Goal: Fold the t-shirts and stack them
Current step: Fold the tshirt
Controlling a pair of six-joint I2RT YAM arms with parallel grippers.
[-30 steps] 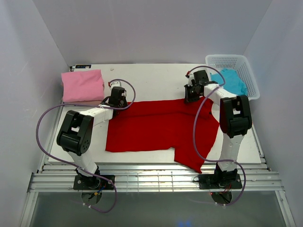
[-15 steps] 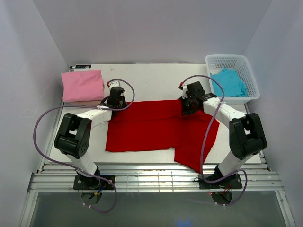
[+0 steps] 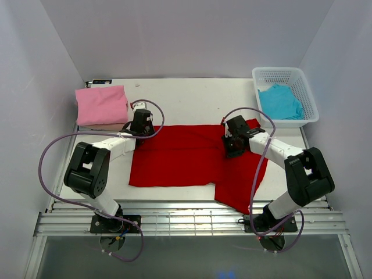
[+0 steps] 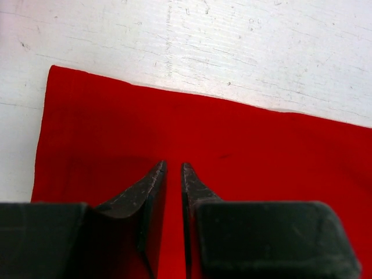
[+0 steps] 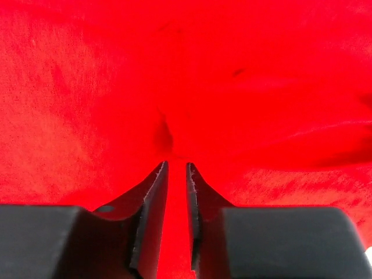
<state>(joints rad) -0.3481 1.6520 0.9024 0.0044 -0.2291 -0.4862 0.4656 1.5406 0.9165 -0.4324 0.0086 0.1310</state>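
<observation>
Left gripper [image 4: 172, 165] sits low over the red shirt [image 3: 186, 157] near its far left corner. Its fingers are nearly together with a thin slit of red between them; whether cloth is nipped I cannot tell. Right gripper [image 5: 174, 164] rests on the shirt's right part, tips just as close, with a pucker of cloth at them; grip likewise unclear. The shirt lies spread mid-table [image 3: 192, 96]. Pink shirt [image 3: 102, 104] lies folded at far left, near the left arm. Turquoise shirt [image 3: 281, 102] lies in the basket [image 3: 279, 71] at far right. A cable [image 3: 254, 185] crosses the red sleeve.
</observation>
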